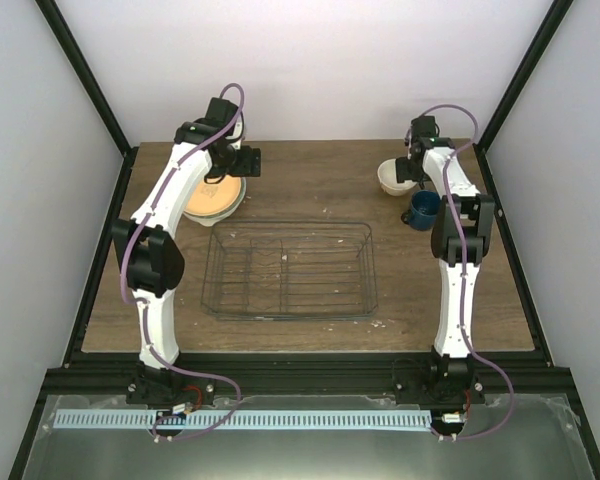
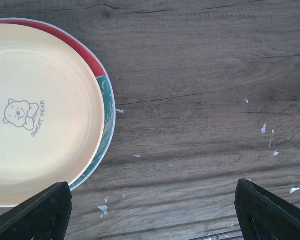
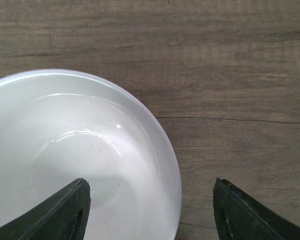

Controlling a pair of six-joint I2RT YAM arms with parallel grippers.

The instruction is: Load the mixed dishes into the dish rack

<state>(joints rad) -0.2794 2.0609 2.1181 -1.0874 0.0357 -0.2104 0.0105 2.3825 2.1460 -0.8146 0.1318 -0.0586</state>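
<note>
The orange-yellow plate (image 1: 213, 198) lies on a stack at the back left; in the left wrist view it (image 2: 40, 110) bears a bear print and rests on the red and teal plate (image 2: 106, 107). The white plate is hidden. My left gripper (image 2: 152, 212) is open above the table, its left finger over the stack's edge. The cream bowl (image 1: 392, 177) sits at the back right; my right gripper (image 3: 150, 210) is open and straddles the bowl's right rim (image 3: 172, 165). The dark blue mug (image 1: 421, 210) stands beside the right arm. The wire dish rack (image 1: 290, 268) holds nothing.
The wooden table (image 1: 310, 175) has black frame rails on its sides and white walls behind. Small white flecks (image 2: 268, 131) lie on the wood near the left gripper. The rack's wire corner (image 2: 222, 236) shows at the bottom of the left wrist view.
</note>
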